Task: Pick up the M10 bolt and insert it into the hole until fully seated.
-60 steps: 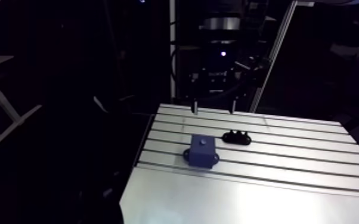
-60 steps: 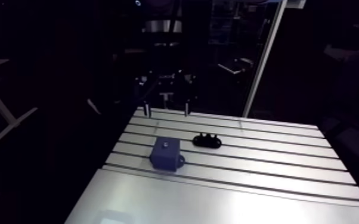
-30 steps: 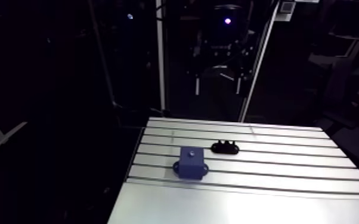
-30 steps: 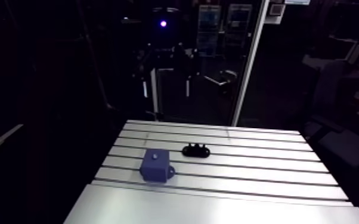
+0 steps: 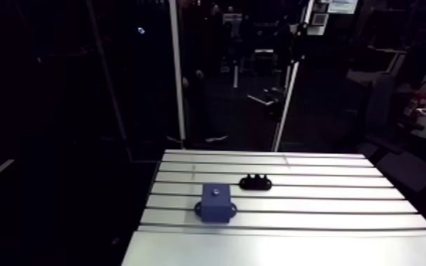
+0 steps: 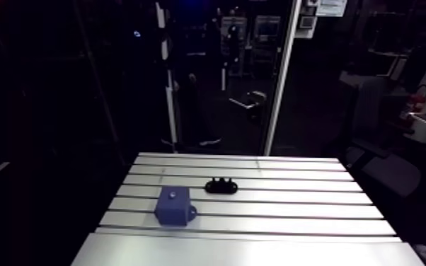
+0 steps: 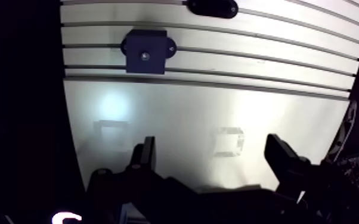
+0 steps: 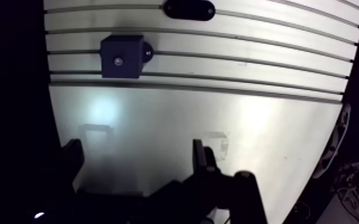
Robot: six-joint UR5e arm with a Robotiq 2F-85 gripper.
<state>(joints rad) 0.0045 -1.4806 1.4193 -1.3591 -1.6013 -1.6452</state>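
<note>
A blue block (image 5: 215,202) with side lugs sits on the slotted table (image 5: 343,201), left of its middle. Its top carries a small pale round spot (image 7: 145,57); I cannot tell whether that is a hole or a bolt head. Behind and to the right of it lies a black holder (image 5: 256,183) with three bumps on top. In the wrist view my gripper (image 7: 212,146) is open and empty, high over the smooth plate (image 7: 176,119). The block lies well ahead of the fingers (image 7: 148,152) and the holder (image 7: 212,7) farther still. The arm view shows the gripper near the top.
The smooth plate (image 5: 279,247) covers the near part of the table, with grooved slots beyond it. The table's left edge (image 7: 62,89) drops into darkness. An upright white post (image 5: 284,106) stands behind the far edge.
The arm view has shifted, so the camera moved. The gripper, earlier seen over the table's far edge, has moved up in that view. Block and holder keep their places on the table.
</note>
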